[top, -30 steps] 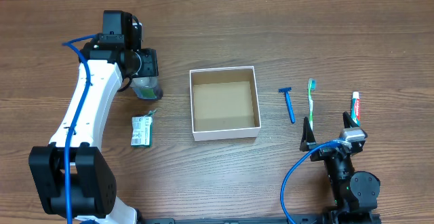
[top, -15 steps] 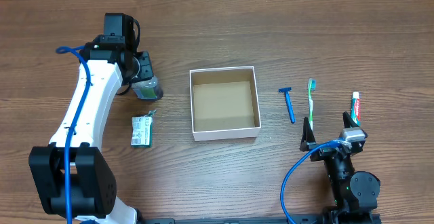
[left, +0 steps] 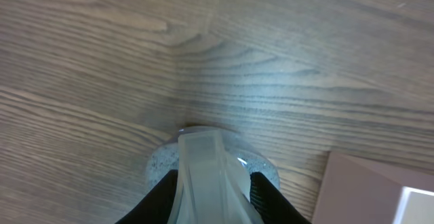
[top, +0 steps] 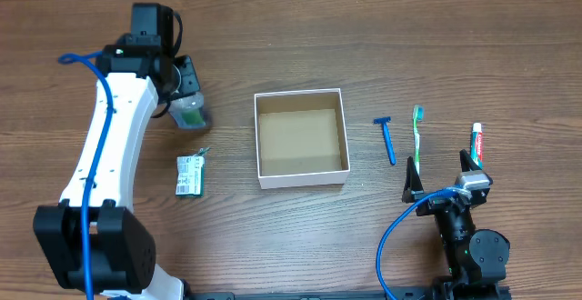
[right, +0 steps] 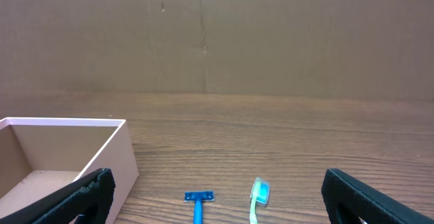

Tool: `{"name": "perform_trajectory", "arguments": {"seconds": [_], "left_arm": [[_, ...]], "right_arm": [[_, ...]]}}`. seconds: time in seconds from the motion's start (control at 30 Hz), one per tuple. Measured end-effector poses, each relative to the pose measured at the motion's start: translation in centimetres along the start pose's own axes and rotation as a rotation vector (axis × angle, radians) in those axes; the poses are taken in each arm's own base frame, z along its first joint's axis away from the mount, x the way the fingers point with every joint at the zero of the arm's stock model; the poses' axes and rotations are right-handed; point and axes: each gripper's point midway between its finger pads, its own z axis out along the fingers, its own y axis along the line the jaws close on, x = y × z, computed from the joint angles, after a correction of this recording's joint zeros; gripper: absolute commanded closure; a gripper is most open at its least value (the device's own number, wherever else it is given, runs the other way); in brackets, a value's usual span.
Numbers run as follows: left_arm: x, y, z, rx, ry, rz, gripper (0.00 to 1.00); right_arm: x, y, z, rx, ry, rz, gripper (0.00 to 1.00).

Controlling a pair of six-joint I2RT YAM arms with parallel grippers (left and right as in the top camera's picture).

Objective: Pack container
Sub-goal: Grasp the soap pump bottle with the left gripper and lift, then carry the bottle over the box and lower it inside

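Observation:
The container [top: 264,168] is a square white-walled box with a brown inside, at the table's middle; its corner shows in the left wrist view [left: 380,190] and its wall in the right wrist view [right: 102,156]. My left gripper [top: 189,107] is shut on a clear bottle [top: 192,115], left of the box; the bottle fills the jaws in the left wrist view [left: 210,183]. My right gripper [top: 441,175] is open and empty near the front right edge. A blue razor [top: 387,140], a green toothbrush [top: 417,135] and a toothpaste tube [top: 476,143] lie right of the box.
A small green packet [top: 190,174] lies left of the box, in front of the bottle. The razor [right: 197,203] and toothbrush head [right: 260,191] lie just ahead of the right gripper. A cardboard wall stands behind the table.
My left arm has shifted slightly with the clear bottle in its jaws. The right arm has not moved.

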Motion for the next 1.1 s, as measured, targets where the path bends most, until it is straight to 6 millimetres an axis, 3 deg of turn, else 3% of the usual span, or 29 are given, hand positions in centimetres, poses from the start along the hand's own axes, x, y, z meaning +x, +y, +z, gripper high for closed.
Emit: {"name": "perform_trajectory", "arguments": {"seconds": [0.23,0.47,0.63,0.73,0.93,1.03,1.1], "left_arm": [[-1.1,-1.0,-5.2,0.052,-0.088,0.011,0.73],[-0.5,-8.2,-11.3,0.222,-0.185,0.114,0.73],[1.7,-13.6,-15.1,0.356,-0.209,0.169,0.73],[3.4,-15.6,-15.7,0.394,-0.189,0.208,0.72],[4.4,-16.6,-15.6,0.405,-0.162,0.183,0.73],[4.7,-17.2,-14.1,0.383,-0.132,0.178,0.74],[5.2,-18.1,-11.3,0.342,-0.081,0.174,0.74]], "right_arm": [[0.0,0.0,0.0,0.000,0.000,-0.001,0.00],[0.0,0.0,0.0,0.000,0.000,-0.001,0.00],[0.0,0.0,0.0,0.000,0.000,-0.001,0.00],[0.0,0.0,0.0,0.000,0.000,-0.001,0.00],[0.0,0.0,0.0,0.000,0.000,-0.001,0.00],[0.0,0.0,0.0,0.000,0.000,-0.001,0.00],[0.0,0.0,0.0,0.000,-0.001,0.000,0.00]]}}
